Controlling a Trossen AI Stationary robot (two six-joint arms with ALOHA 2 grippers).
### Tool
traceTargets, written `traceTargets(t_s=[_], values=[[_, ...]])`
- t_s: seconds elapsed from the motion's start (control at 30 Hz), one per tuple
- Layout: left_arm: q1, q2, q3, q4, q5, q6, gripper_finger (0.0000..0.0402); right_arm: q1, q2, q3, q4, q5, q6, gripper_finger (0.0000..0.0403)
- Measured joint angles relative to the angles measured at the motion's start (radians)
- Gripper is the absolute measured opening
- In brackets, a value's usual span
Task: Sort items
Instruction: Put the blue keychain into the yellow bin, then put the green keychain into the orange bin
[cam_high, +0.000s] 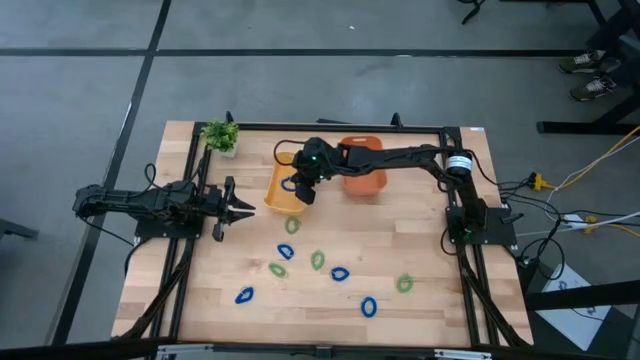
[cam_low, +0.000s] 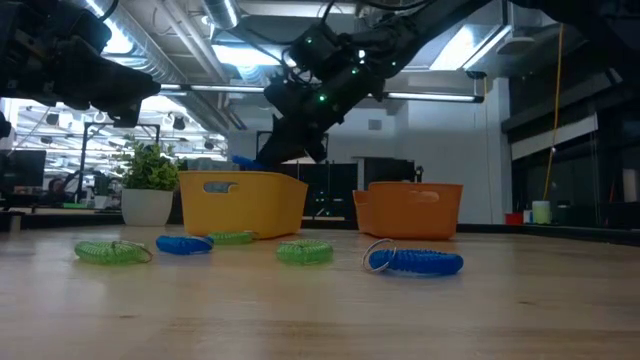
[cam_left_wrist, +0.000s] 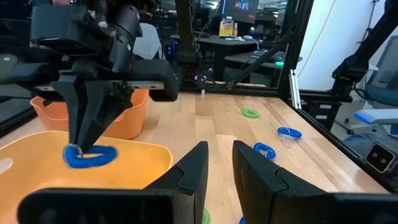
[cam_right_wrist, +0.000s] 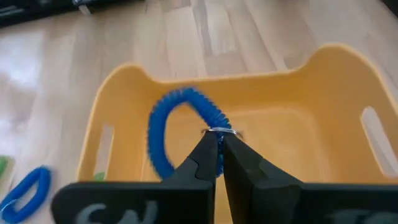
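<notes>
Over the yellow bin (cam_high: 281, 190), a little above the table's (cam_high: 420, 240) centre in the high view, the right end effector (cam_right_wrist: 217, 149) hangs with its fingers closed on a blue ring (cam_right_wrist: 180, 127), pinching it by the small metal loop, so the ring dangles just inside the bin's walls. Sorting looks early: the bin floor that shows in the right wrist view is bare apart from this held ring, and the orange bin (cam_high: 363, 170) at about 2 to 3 o'clock from the yellow one cannot be checked for contents. Left on the table, at 6 o'clock from the bins, lie roughly four green rings (cam_high: 317, 260) and four blue rings (cam_high: 369, 307), scattered apart from one another toward the near edge. The held ring needs only a release to count. At 9 o'clock, the left end effector (cam_high: 243, 208) waits just beside the yellow bin, its fingers partly apart and holding nothing.
</notes>
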Motion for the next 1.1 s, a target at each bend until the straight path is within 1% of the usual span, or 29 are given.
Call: traceTargets(t_s=[0.17, 0.27, 0.5, 0.67, 0.8, 0.97, 1.1], values=[[0.0, 0.0, 0.0, 0.001, 0.0, 0.0, 0.007, -0.002, 0.004, 0.003, 0.016, 0.005, -0.024, 0.0019], [0.0, 0.0, 0.0, 0.0, 0.0, 0.0, 0.007, -0.002, 0.003, 0.003, 0.018, 0.015, -0.066, 0.0032], [0.0, 0.0, 0.0, 0.0, 0.0, 0.0, 0.007, -0.002, 0.003, 0.003, 0.021, 0.087, -0.068, 0.0087], [0.0, 0.0, 0.0, 0.0, 0.0, 0.0, 0.007, -0.002, 0.003, 0.003, 0.02, 0.092, -0.068, 0.0127], [0.0, 0.0, 0.0, 0.0, 0.0, 0.0, 0.007, -0.002, 0.003, 0.003, 0.014, 0.091, -0.067, 0.0148], [0.0, 0.0, 0.0, 0.0, 0.0, 0.0, 0.007, -0.002, 0.003, 0.003, 0.014, 0.056, -0.035, 0.0156], [0.0, 0.0, 0.0, 0.0, 0.0, 0.0, 0.007, -0.002, 0.001, 0.003, 0.012, -0.004, -0.001, 0.0146]])
